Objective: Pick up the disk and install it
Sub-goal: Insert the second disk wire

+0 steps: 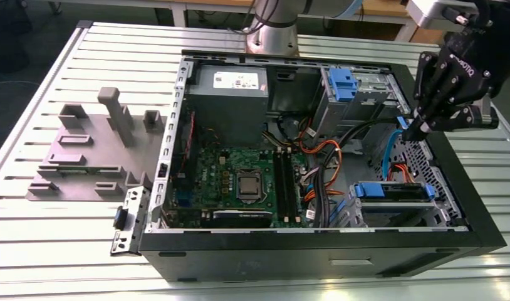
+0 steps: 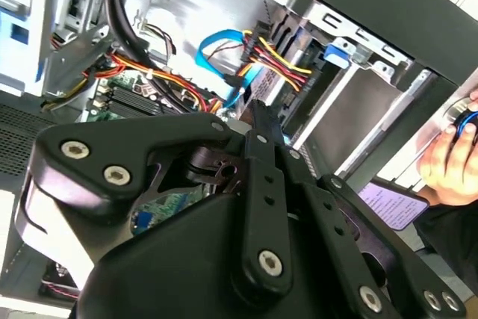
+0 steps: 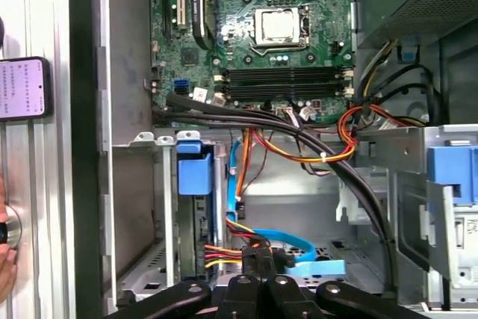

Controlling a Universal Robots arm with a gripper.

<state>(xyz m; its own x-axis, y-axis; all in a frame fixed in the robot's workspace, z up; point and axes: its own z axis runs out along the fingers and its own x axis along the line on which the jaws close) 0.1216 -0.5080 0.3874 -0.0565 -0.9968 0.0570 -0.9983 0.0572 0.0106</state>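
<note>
The disk [image 1: 393,191] sits in the drive cage at the near right corner of the open computer case [image 1: 322,254]. Its blue carrier frame shows at the cage mouth and the cage hides its silver body. The same blue carrier end appears in the first wrist view [image 3: 194,173] and the second wrist view [image 2: 337,50], with orange and yellow cables running in beside it. My black gripper [image 1: 412,133] hangs above the case's right wall, just beyond that cage. Its fingers are shut on the blue data cable, and the tips point down.
A second blue carrier [image 1: 343,84] stands in the far bay. The power supply box [image 1: 225,94] and motherboard [image 1: 238,182] fill the case's left half. A grey fixture [image 1: 88,150] lies on the slatted table. A hand [image 2: 455,147] and a phone [image 3: 22,87] are beside the case.
</note>
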